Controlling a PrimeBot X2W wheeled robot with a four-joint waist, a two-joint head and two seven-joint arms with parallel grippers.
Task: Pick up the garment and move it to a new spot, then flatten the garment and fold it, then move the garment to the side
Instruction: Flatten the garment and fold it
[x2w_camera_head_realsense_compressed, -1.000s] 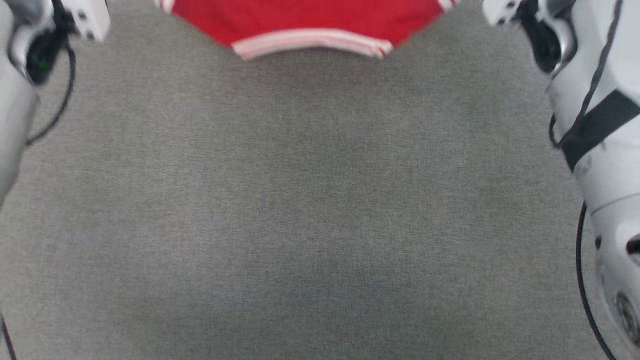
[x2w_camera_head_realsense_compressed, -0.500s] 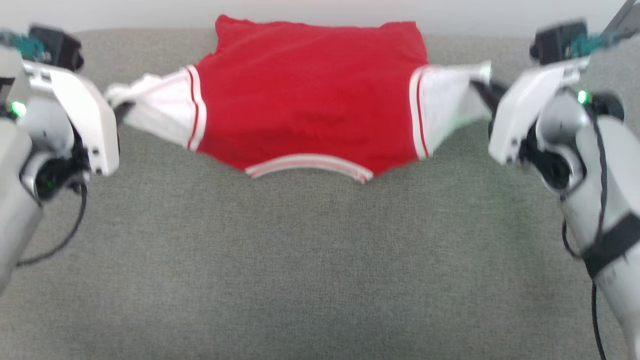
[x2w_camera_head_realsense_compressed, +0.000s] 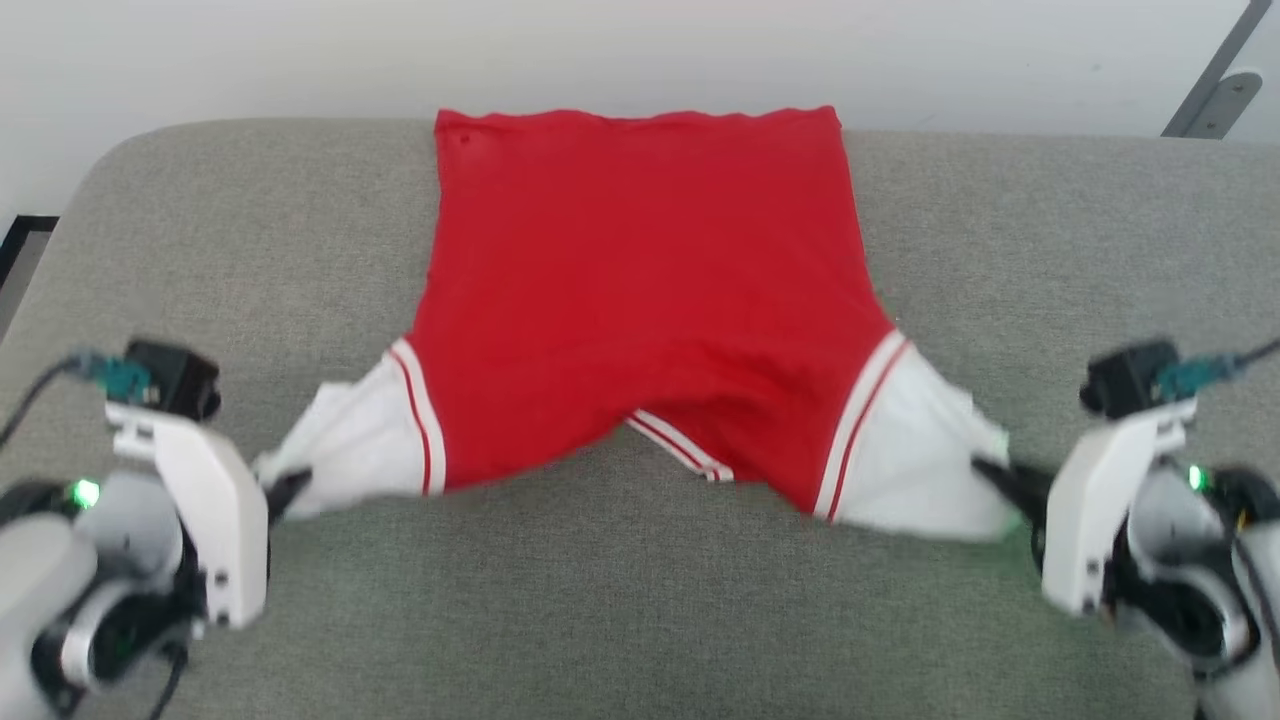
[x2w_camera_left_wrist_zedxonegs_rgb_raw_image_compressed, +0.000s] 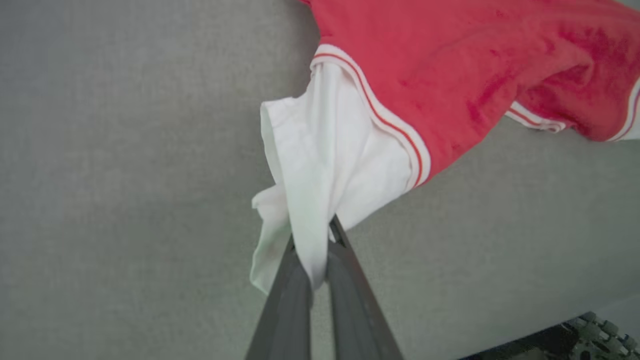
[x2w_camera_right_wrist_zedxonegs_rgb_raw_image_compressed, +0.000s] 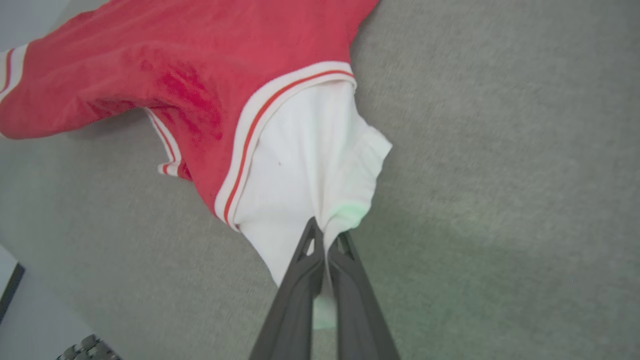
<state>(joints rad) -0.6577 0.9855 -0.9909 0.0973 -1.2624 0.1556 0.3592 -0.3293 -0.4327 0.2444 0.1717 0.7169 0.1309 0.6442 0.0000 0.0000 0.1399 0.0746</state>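
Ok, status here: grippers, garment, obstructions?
Left gripper shut on a white sleeve; right gripper on the other. Garment stretched between them over the grey cushion. No obstruction seen.

Garment (x2w_camera_head_realsense_compressed: 640, 300) on cushion (x2w_camera_head_realsense_compressed: 200, 250), fingers (x2w_camera_left_wrist_zedxonegs_rgb_raw_image_compressed: 285, 310) either side

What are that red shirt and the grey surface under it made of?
Shirt: soft knit fabric, matte, probably cotton or polyester; it drapes and bunches where pinched.
Surface: grey woven cloth, matte, fine speckled weave; possibly padded, corners look rounded.
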